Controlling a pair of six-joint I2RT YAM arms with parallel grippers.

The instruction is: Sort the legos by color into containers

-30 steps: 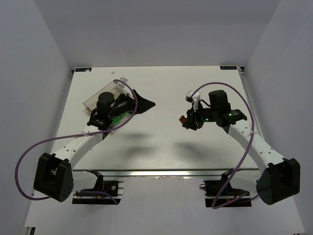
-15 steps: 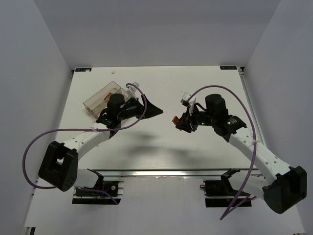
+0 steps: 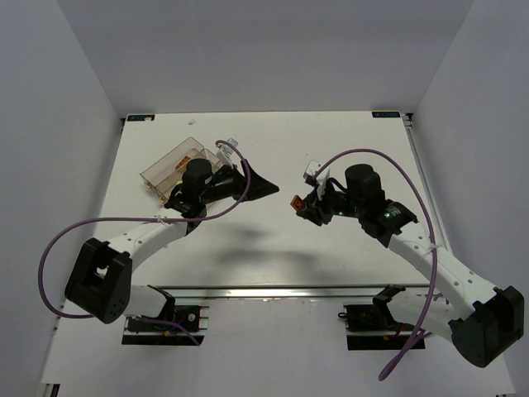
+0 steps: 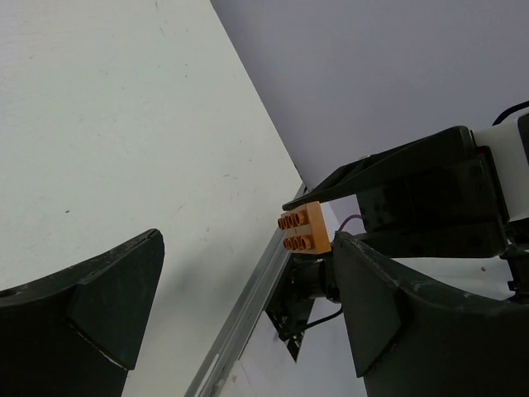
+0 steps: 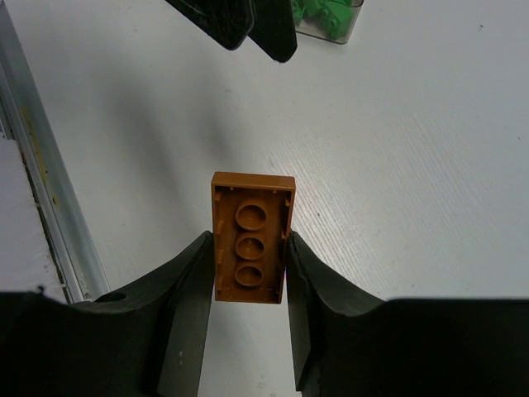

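My right gripper (image 3: 302,205) is shut on an orange lego (image 3: 297,202) and holds it above the table's middle. In the right wrist view the lego (image 5: 250,238) shows its hollow underside, clamped between my fingers (image 5: 188,289). My left gripper (image 3: 269,188) is open and empty, pointing right toward that lego, a short gap away. In the left wrist view the orange lego (image 4: 302,231) hangs beyond my open fingers (image 4: 116,298). The clear tray (image 3: 162,169) sits at the back left behind the left gripper. Green legos (image 5: 325,11) lie in its corner.
The left gripper's fingertips (image 5: 248,23) show at the top of the right wrist view. A metal rail (image 3: 289,290) runs along the table's near edge. Grey walls enclose the table on three sides.
My left gripper moved slightly right toward the middle. My right gripper moved left with the orange lego, closing the gap between them.
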